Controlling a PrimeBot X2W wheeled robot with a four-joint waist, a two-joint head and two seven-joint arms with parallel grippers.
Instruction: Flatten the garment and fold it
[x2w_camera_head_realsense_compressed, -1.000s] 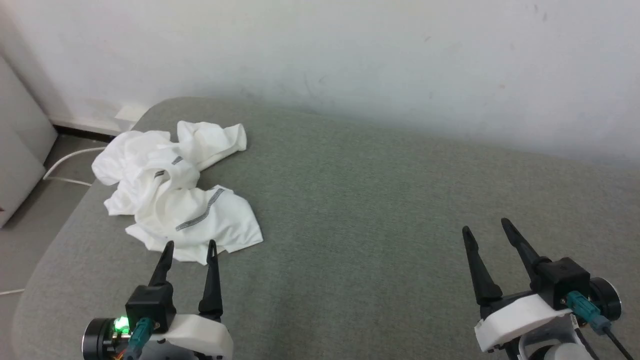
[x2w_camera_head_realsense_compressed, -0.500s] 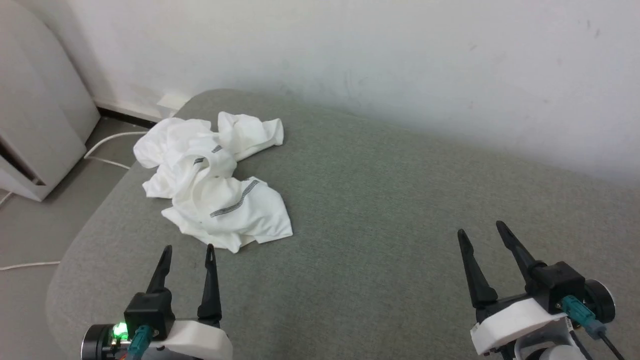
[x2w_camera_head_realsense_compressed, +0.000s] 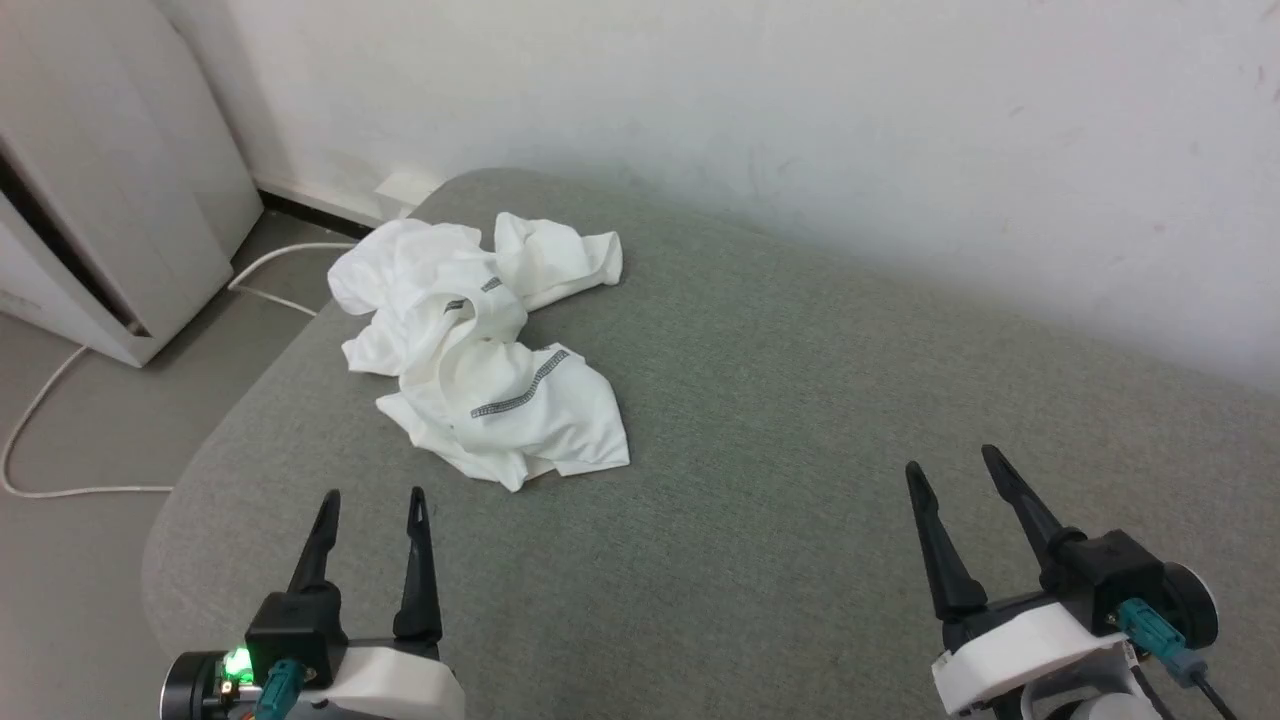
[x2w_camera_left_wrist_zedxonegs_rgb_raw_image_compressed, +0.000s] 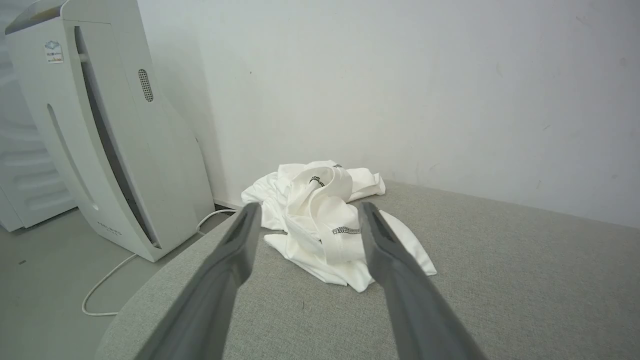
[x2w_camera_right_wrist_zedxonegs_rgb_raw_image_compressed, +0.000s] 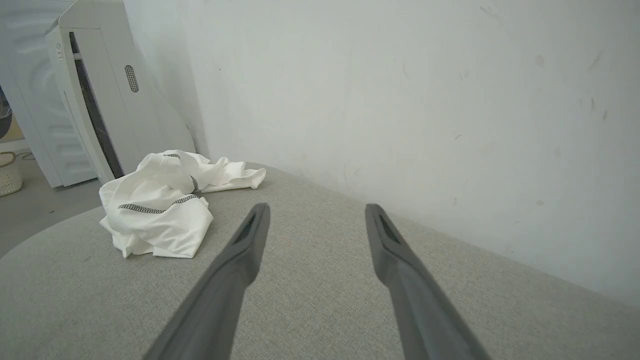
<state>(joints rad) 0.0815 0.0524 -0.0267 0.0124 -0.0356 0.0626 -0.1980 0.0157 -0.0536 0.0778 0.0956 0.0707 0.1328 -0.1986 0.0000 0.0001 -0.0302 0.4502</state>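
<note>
the garment (x2w_camera_head_realsense_compressed: 490, 350) lies crumpled in a loose heap on the far left part of a grey fabric-covered cushion (x2w_camera_head_realsense_compressed: 800, 450), close to its rounded left corner and not far from the white wall (x2w_camera_head_realsense_compressed: 750, 100) behind. it is white and bunched into overlapping folds, with a line of dark zigzag stitching (x2w_camera_head_realsense_compressed: 520, 385) running across the nearer flap and two shorter bits of the same stitching higher in the pile. one lobe of cloth sticks out on the wall side, and the nearest corner points toward the robot. the left gripper (x2w_camera_head_realsense_compressed: 373, 492) hangs over the cushion near the garment's near edge without touching it, its two dark fingers spread apart with nothing between them. in the left wrist view the heap sits straight ahead, framed between the fingers. the right gripper (x2w_camera_head_realsense_compressed: 950, 457) is well apart from the garment, over the bare right part of the cushion, its fingers likewise parted and empty. in the right wrist view the garment lies off to the left of the fingers. beyond the cushion's left edge a tall white appliance (x2w_camera_head_realsense_compressed: 110, 200) with a dark vertical slot stands on the grey floor (x2w_camera_head_realsense_compressed: 60, 560), and a white cable (x2w_camera_head_realsense_compressed: 40, 440) loops across the floor beside it.
</note>
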